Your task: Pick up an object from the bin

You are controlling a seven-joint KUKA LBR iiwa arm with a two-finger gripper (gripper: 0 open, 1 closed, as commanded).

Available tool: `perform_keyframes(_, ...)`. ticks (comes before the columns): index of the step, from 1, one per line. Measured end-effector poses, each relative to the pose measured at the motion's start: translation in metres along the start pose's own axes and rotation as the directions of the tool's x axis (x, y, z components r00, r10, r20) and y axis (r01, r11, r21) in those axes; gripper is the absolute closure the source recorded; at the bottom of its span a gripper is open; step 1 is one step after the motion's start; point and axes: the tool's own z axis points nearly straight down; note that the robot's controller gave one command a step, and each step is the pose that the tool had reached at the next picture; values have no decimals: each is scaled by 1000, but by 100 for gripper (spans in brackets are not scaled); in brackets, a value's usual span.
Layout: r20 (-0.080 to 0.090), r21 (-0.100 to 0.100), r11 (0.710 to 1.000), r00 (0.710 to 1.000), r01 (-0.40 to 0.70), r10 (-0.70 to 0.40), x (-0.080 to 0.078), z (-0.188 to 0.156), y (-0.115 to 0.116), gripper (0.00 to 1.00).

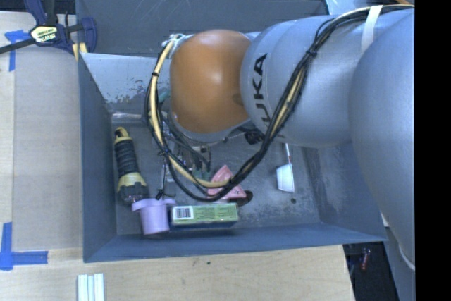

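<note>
Several small loose things lie on the floor of a grey metal bin (95,151). The one nearest the tool (199,160) is a small pink piece (223,175), low in the middle of the bin and partly crossed by a loop of the robot's cables (182,182). What it is cannot be told. From what shows, it looks light and perhaps soft, and would best be taken across its narrow width from straight above. Just in front of it, along the bin's near wall, lies a flat green box (205,214) with a white barcode label. It is likely a light, stiff carton, to be gripped across its short sides, though the wall close beside it leaves little room. Just beside the box's left end is a lilac cup (153,216), hollow and probably apt to roll. Behind that, by the left wall, a black and yellow cylinder (127,167) lies lengthways. Well apart to the right rests a small white piece (285,177). The tool hangs over the middle of the bin, under the round orange cover (204,81) on the wrist, dark and tangled with cabling — whether it is apart or together cannot be told, and nothing can be seen held in it. The thick grey arm (338,81) reaches in from the right.
</note>
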Motion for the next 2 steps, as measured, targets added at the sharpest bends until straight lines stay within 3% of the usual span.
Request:
perform_keyframes(1,7,-2,1000,1000,-3,3,-2,-4,-1,0)
perform_keyframes(2,14,-6,983,983,185,-185,26,97,-10,0)
